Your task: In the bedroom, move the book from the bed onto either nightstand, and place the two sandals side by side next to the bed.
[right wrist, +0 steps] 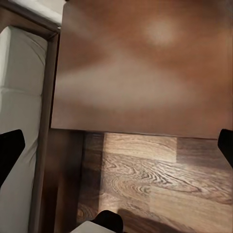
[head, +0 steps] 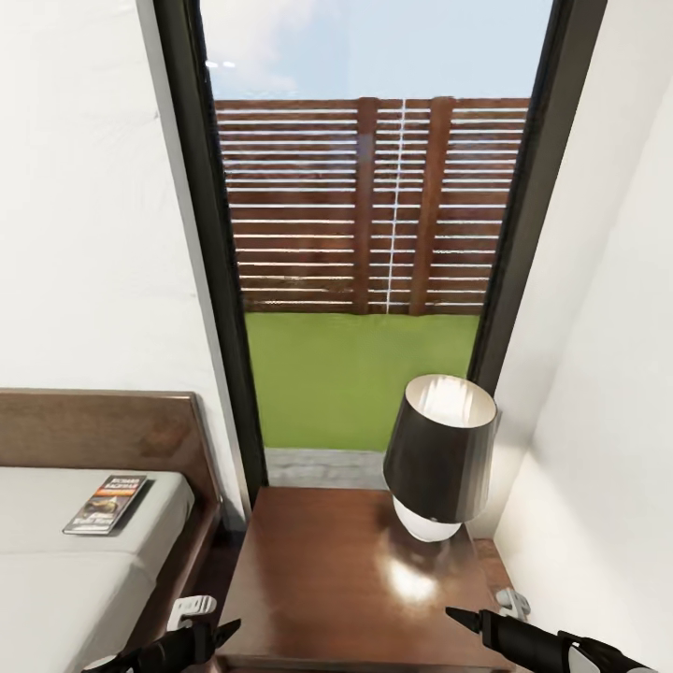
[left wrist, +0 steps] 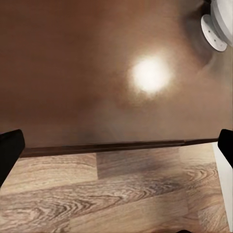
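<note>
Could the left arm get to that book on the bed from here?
Probably yes: the book lies bare on the bed, nothing over it, forward and left of the left tool. It looks a stretch, though.

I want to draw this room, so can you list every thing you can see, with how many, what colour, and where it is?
book: one, dark cover with orange strip, lying flat on the bed near the headboard.
bed: one, dark brown frame, pale grey mattress, at left.
nightstand: one, glossy dark brown, right of the bed.
lamp: one, dark shade, white base, on the nightstand's far right.
window: one, dark frame, behind the nightstand; brown fence and green grass outside.
floor: light wood planks.
left claw: black, open, empty.
right claw: black, open, empty.
</note>
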Controlling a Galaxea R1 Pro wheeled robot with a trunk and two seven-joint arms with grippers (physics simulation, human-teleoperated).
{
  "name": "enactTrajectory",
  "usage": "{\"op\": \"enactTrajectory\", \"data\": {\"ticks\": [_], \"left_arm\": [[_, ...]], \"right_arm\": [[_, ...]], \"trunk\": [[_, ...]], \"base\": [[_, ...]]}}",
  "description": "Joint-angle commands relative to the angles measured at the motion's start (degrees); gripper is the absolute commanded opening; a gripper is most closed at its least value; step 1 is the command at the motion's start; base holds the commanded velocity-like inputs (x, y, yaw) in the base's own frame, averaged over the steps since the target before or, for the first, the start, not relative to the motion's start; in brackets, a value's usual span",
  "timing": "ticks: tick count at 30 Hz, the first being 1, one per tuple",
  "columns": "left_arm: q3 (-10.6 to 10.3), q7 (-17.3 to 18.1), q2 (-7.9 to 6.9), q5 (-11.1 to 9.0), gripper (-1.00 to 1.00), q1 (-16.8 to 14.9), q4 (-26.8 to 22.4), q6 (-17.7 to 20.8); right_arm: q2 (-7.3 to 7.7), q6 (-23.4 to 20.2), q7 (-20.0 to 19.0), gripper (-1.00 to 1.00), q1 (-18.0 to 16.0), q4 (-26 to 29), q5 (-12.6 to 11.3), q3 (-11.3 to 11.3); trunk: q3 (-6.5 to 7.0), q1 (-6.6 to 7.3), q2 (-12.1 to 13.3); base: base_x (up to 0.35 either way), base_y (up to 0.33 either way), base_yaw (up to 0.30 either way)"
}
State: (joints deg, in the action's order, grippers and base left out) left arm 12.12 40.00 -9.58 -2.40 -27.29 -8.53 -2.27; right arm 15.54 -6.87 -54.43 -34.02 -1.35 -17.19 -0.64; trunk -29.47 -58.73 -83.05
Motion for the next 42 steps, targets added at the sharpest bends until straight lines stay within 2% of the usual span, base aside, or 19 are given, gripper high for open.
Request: {"op": "enactTrajectory", "data": {"ticks": [1,12,21,42], "left_arm": [[-0.1,0.2,-0.03,-0.2,1.0,0.0,0.1,-0.2],[-0.1,0.2,0.0,-0.2,1.0,0.0,0.1,-0.2],[-0.1,0.2,0.0,-0.2,1.0,0.0,0.1,-0.2],[-0.1,0.2,0.0,-0.2,1.0,0.0,0.1,-0.2]], "right_arm": [[0.01,-0.6,-0.2,1.0,-0.1,-0.1,-0.5,0.0],[0.01,-0.6,-0.2,1.0,-0.1,-0.1,-0.5,0.0],[0.01,-0.6,-0.2,1.0,-0.1,-0.1,-0.4,0.0],[0.0,0.0,-0.5,1.0,-0.1,-0.1,-0.2,0.0]], "trunk": [[-0.06,0.0,0.0],[-0.07,0.0,0.0],[-0.29,0.0,0.0],[-0.31,0.0,0.0]], "base": [[0.023,0.0,0.0],[0.003,0.0,0.005],[0.0,0.0,0.133],[0.0,0.0,0.005]]}}
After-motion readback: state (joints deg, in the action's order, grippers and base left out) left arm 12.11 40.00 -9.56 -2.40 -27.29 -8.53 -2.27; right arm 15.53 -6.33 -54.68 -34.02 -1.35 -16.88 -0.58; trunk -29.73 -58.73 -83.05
